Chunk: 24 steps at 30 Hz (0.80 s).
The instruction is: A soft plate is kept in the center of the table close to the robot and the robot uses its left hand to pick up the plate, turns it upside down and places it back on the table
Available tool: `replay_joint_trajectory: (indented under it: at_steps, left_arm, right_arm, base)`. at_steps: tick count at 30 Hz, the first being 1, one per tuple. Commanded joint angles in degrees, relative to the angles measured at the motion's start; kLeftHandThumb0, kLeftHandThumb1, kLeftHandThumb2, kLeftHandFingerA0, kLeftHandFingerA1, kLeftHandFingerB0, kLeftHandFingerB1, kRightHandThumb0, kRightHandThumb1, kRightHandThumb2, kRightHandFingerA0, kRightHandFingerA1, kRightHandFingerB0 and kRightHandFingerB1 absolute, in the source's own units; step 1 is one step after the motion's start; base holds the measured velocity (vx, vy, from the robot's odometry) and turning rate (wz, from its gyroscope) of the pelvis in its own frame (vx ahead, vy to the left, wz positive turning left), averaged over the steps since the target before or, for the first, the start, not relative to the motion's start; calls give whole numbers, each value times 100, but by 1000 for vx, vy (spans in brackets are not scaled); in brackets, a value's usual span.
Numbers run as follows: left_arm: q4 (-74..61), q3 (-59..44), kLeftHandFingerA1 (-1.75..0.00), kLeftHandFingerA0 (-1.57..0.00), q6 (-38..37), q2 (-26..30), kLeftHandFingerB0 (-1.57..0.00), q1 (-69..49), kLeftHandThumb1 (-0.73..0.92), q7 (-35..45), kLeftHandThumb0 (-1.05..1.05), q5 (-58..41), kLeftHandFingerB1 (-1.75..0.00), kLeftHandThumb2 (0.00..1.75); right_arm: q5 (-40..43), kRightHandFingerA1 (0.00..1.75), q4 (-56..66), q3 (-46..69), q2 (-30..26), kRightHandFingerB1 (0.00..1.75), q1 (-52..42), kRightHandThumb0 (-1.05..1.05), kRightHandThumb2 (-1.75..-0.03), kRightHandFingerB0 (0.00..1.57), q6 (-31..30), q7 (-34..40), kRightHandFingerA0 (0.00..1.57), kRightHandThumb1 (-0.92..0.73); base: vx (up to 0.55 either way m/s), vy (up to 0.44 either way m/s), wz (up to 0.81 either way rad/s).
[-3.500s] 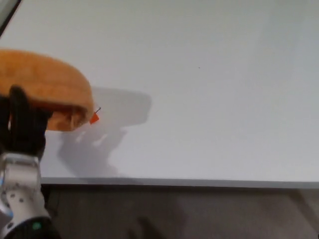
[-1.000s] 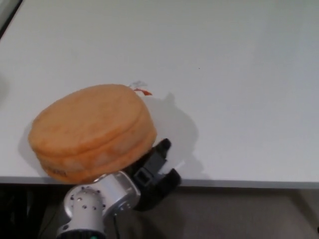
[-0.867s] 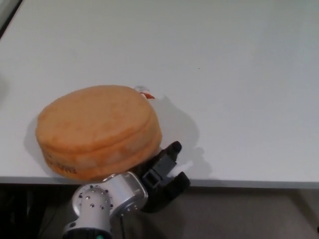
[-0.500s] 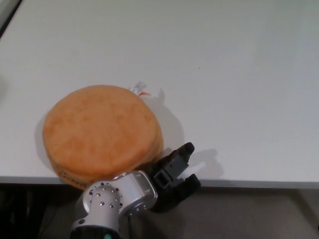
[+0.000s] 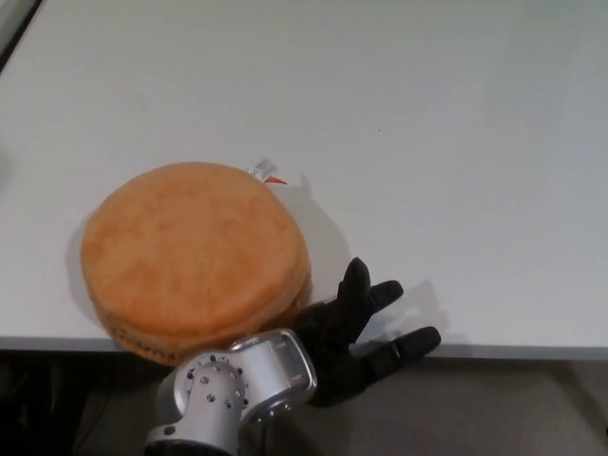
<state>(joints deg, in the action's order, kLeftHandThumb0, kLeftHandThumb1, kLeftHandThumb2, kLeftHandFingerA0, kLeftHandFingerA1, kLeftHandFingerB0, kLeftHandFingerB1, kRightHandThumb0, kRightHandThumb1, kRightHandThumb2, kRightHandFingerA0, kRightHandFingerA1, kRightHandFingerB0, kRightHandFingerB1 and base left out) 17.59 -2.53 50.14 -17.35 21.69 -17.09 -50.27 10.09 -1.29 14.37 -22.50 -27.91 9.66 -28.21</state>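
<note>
The plate (image 5: 195, 258) at lower left looks like soft, matt orange cloth with a fuzzy nap. The table (image 5: 427, 142) is smooth matt white. The left hand (image 5: 356, 328) is matt black, its wrist (image 5: 237, 389) silvery metal.

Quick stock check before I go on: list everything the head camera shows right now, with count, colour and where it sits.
soft plate: one, orange, round and padded, lying flat on the near left part of the table, its near side at the table's front edge.
tag: one, white with a red bit, sticking out at the plate's far right rim.
table: one, white, fills most of the view; its front edge runs along the bottom.
floor: dark strip below the table edge.
left hand: one, black, at the table's front edge just right of the plate, fingers spread apart, holding nothing.
left wrist: one, silver, at the bottom edge below the plate.
right hand: not in view.
</note>
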Motion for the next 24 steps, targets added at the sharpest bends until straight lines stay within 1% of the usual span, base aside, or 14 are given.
replay_joint_trajectory:
  at_steps: [1,2,3,4,6,7,8,11,16,17,18,21,22,24]
  left_arm:
    - [-274,139,-52,-15,-184,-175,-5,-624,73,820,-90,124,-31,110]
    - [-283,146,-52,-15,-188,-168,-5,-613,73,864,-90,132,-31,110]
    - [-334,206,-52,-15,-233,-140,-6,-645,73,982,-89,172,-35,109]
    - [-552,346,-52,-19,-239,-65,-7,-696,72,1164,-90,195,-39,110]
    - [-651,408,-52,-19,-241,-32,-7,-729,72,1250,-90,212,-39,110]
    - [-929,591,-41,-27,-231,133,-13,-713,92,1456,-93,260,-26,69]
    - [-1129,708,-52,-21,-220,245,-8,-720,74,1594,-92,285,-35,113]
    - [-1651,909,-52,-20,-196,482,-8,-775,74,1800,-90,252,-40,112]
    - [-3070,1293,-52,-20,-219,1216,-10,-1036,75,2257,-90,316,-41,113]
    - [-3336,1325,-53,-20,-202,1362,-9,-1111,75,2315,-90,303,-41,114]
    - [-3528,1345,-53,-20,-187,1461,-9,-1184,75,2356,-90,282,-41,114]
    - [-4275,1229,-53,-21,-24,1869,-9,-1514,74,2477,-90,15,-40,113]
    - [-4419,1197,-53,-21,-27,1988,-9,-1611,74,2574,-89,-46,-40,113]
    - [-4770,1149,-53,-20,-62,2214,-9,-1842,74,2707,-89,-138,-40,112]
  right_arm:
    - [-35,60,-4,55,-63,49,34,-76,-110,25,-77,61,65,-75]
    - [-34,60,-4,60,-65,49,45,-76,-110,25,-80,62,65,-75]
    - [-63,45,-7,54,-85,33,43,-76,-69,32,-69,57,73,-92]
    - [-62,60,-38,57,-73,49,53,-77,-110,26,-18,52,66,-76]
    - [-61,60,-52,62,-62,49,60,-77,-110,26,3,50,66,-76]
    - [-56,46,-85,48,-77,34,99,-75,-69,32,13,17,73,-92]
    - [-68,45,-103,40,-80,33,115,-75,-69,32,22,13,73,-92]
    - [-87,47,-91,41,-50,34,110,-75,-69,34,19,53,75,-92]
    - [-89,48,-78,68,-92,35,67,-75,-70,34,5,19,75,-92]
    - [-124,61,-109,66,-110,49,57,-76,-111,27,62,14,67,-77]
    - [-165,61,-130,67,-129,49,39,-76,-111,27,109,18,67,-77]
    - [-128,61,-124,48,-119,49,41,-74,-111,28,26,-2,67,-76]
    - [-119,45,-127,36,-92,34,44,-75,-69,35,18,7,76,-92]
    - [-83,46,-88,30,-81,34,26,-75,-69,35,-26,-8,76,-92]
  base:
    - [0,0,0]
    - [0,0,0]
    - [0,0,0]
    - [0,0,0]
    - [0,0,0]
    - [0,0,0]
    - [0,0,0]
    - [0,0,0]
    - [0,0,0]
    - [0,0,0]
    - [0,0,0]
    - [0,0,0]
    - [0,0,0]
    - [0,0,0]
